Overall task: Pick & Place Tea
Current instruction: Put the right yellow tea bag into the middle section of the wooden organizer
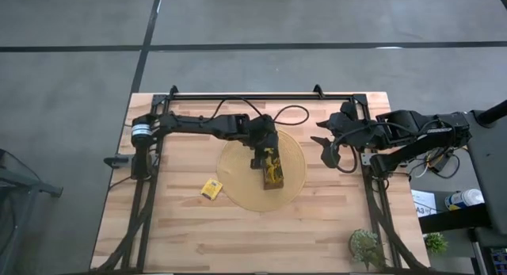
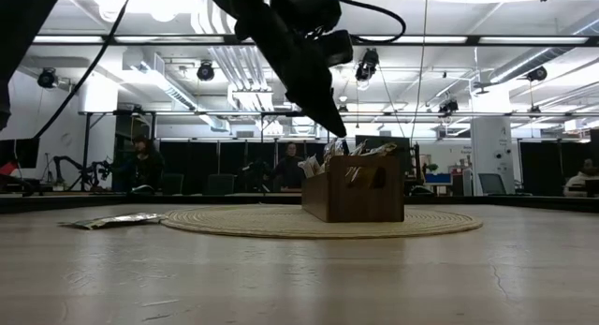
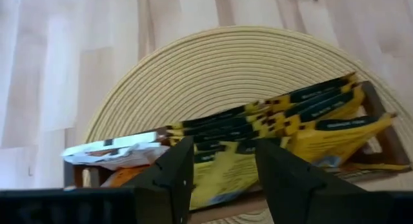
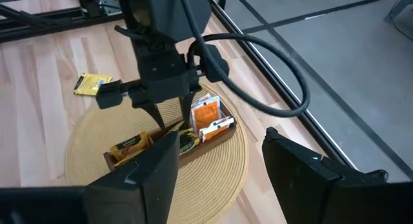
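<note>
Most of the tea sachets (image 3: 303, 121) stand packed in the brown tray (image 4: 216, 139) on the woven mat (image 1: 295, 170) — the left gripper (image 3: 222, 179) hangs just above them, jaws parted, empty. Looks like the start of a grasp. One yellow sachet (image 1: 211, 189) lies beside the mat. Right gripper (image 4: 222, 175) waits part open.

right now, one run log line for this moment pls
left gripper: open over tray, nothing held | right gripper: open, waiting beside mat | sachets: stacked in tray | one sachet: loose on table
</note>
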You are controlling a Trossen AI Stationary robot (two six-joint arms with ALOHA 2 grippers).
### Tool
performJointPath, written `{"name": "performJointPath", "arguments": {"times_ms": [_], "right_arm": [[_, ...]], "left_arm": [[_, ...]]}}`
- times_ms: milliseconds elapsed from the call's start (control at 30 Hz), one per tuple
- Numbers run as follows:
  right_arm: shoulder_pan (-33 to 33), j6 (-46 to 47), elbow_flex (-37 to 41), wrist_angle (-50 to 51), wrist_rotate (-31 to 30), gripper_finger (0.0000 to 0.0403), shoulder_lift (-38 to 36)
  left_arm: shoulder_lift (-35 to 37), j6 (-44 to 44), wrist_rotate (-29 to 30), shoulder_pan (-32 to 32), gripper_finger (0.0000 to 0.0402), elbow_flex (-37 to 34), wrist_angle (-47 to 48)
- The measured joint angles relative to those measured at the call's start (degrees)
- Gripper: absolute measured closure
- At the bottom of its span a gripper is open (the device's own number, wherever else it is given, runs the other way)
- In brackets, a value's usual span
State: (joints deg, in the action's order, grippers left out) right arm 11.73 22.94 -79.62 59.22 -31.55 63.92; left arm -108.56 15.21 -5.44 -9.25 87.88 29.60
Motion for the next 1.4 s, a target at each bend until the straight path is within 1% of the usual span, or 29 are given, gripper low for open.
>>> {"name": "performJointPath", "arguments": {"times_ms": [267,367,433,533,600,667,700,900,1000,1400], "right_arm": [[0.0,0.0,0.2,0.0,0.0,0.0184,0.0],[0.0,0.0,0.2,0.0,0.0,0.0184,0.0],[0.0,0.0,0.2,0.0,0.0,0.0184,0.0],[0.0,-0.1,0.2,0.0,0.0,0.0184,0.0],[0.0,-0.3,0.3,0.0,0.0,0.0184,0.0],[0.0,-0.3,0.3,0.0,-0.1,0.0184,0.0],[0.0,-0.3,0.3,0.0,-0.1,0.0184,0.0],[0.0,-0.4,0.4,0.0,-0.1,0.0184,0.0],[0.0,-0.4,0.4,0.0,-0.1,0.0184,0.0],[0.0,0.0,0.4,-0.1,-0.1,0.0184,0.0]], "left_arm": [[-2.7,0.1,-1.4,-0.9,0.0243,1.2,0.2],[-2.8,0.1,-3.5,-0.9,0.0245,1.9,2.0],[-2.8,0.2,-4.3,-0.9,0.0254,2.4,2.7],[-2.8,1.4,-4.4,-0.9,0.0293,3.6,4.9],[-2.8,1.7,-4.5,-0.9,0.0335,3.8,5.5],[-2.7,1.6,-6.0,-1.0,0.0380,3.8,5.9],[-2.7,1.3,-6.9,-1.0,0.0389,3.8,6.0],[-2.7,1.2,-7.6,-1.0,0.0401,3.8,6.9],[-2.7,1.3,-7.6,-1.2,0.0401,5.0,9.1],[-2.7,1.8,-7.1,-3.3,0.0401,10.4,11.8]]}}
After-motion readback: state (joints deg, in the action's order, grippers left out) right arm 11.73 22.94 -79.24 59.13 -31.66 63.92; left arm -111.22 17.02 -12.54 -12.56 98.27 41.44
